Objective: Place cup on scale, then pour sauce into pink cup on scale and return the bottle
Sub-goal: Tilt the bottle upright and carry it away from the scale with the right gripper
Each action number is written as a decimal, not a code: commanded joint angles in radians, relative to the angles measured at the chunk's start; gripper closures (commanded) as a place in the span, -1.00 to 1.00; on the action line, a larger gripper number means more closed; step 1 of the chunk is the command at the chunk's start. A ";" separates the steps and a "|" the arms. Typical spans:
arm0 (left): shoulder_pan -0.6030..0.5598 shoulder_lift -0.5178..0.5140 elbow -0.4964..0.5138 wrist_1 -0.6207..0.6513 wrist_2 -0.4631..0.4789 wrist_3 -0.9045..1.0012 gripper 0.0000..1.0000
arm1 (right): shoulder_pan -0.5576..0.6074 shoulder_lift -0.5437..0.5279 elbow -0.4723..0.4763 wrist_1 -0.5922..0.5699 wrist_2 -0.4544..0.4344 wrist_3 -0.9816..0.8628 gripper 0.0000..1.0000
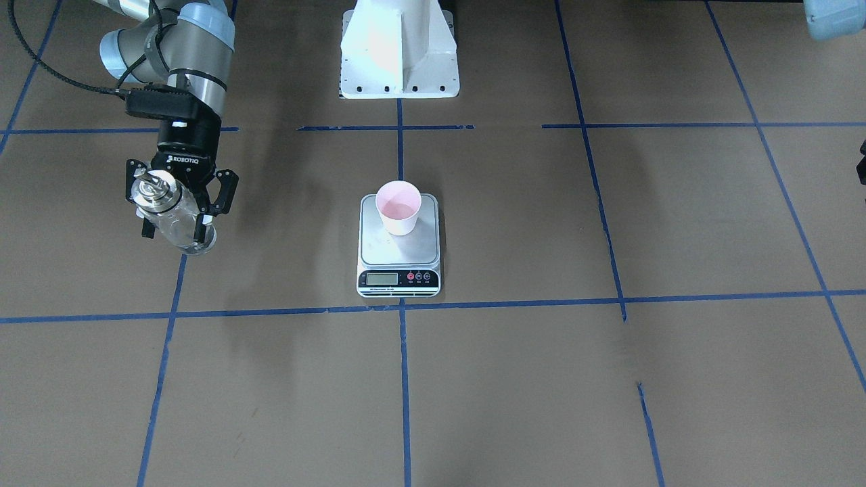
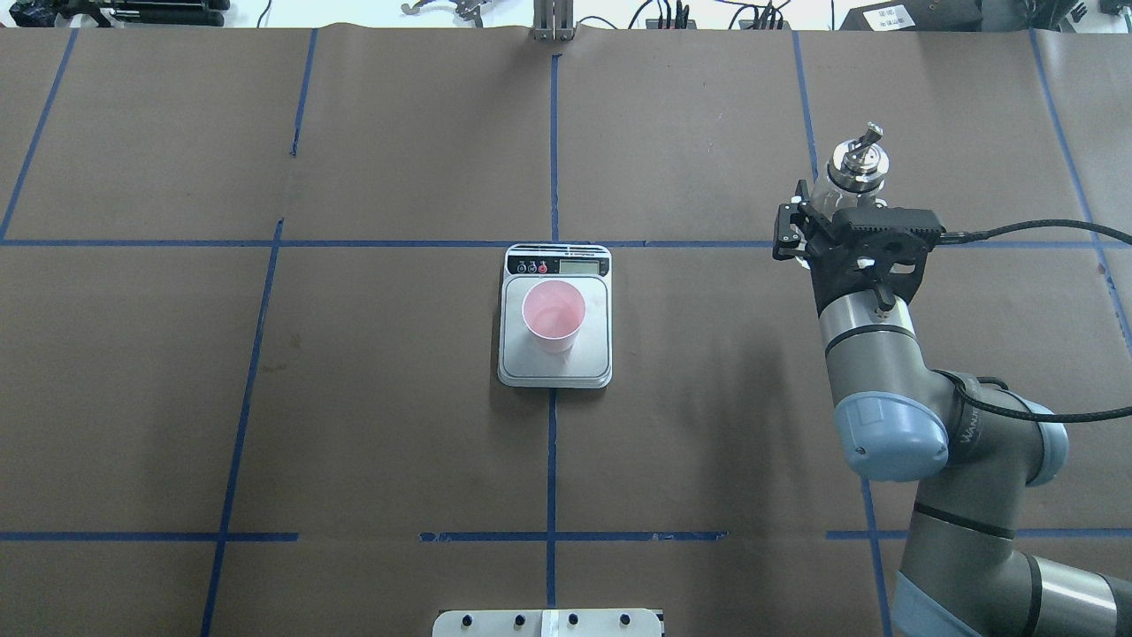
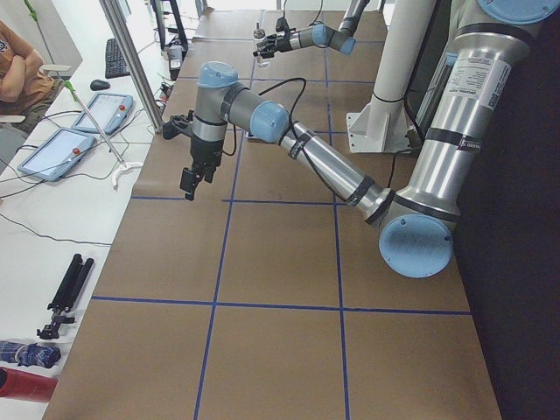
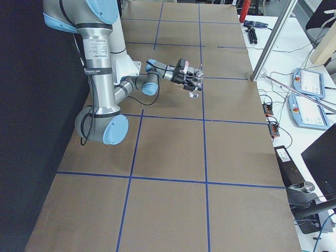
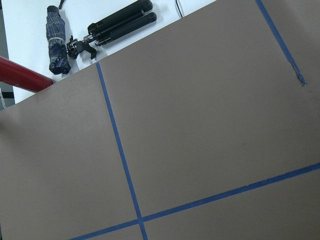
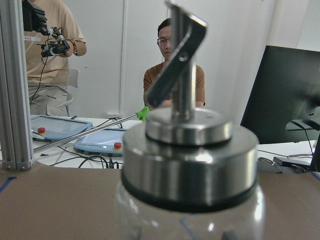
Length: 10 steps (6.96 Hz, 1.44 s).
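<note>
The bench [image 2: 354, 398] carries the scale and is marked in squares with blue tape. The right arm [image 2: 871, 354] reaches out to about 2 o'clock from the scale in the overhead view. Its pincer [image 1: 173, 231] is closed around the glass body of the bottle. The left arm [image 3: 332, 171] stands far off at the other end of the bench with its pincer [image 3: 194, 179] pointing down. That one is wide open.

The scale [image 2: 584, 363] lies at the middle of the bench, with its display at 12 o'clock in the overhead view. The bottle [image 2: 856, 164] is upright and well apart from the scale. Its base is well clear of the bench. The cup [image 2: 553, 314] stands upright near the middle of the platform, so the first step looks done.

A faint sheen inside the cup may be sauce, but this is not sure. If so, the step in hand is probably the return of the bottle. The next move would then call for seating the base flat, opening the pincer only after this, and drawing back without catching the spout [image 6: 180, 60]. If the cup is dry, the bottle must instead go toward 8 o'clock, to the cup, and tip slowly.
</note>
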 commanded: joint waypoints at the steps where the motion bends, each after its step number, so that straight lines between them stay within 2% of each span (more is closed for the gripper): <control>1: -0.001 -0.001 -0.005 0.000 0.002 0.000 -1.00 | 0.001 -0.046 -0.010 0.000 0.001 0.077 1.00; 2: -0.001 -0.001 -0.009 0.000 0.002 0.000 -1.00 | 0.001 -0.061 -0.021 0.000 -0.002 0.116 1.00; 5: -0.001 -0.001 -0.009 0.000 0.002 -0.002 -1.00 | -0.003 -0.062 -0.129 0.000 -0.059 0.196 1.00; 10: -0.001 -0.001 -0.009 0.000 0.021 -0.002 -1.00 | -0.038 -0.062 -0.151 -0.002 -0.050 0.201 1.00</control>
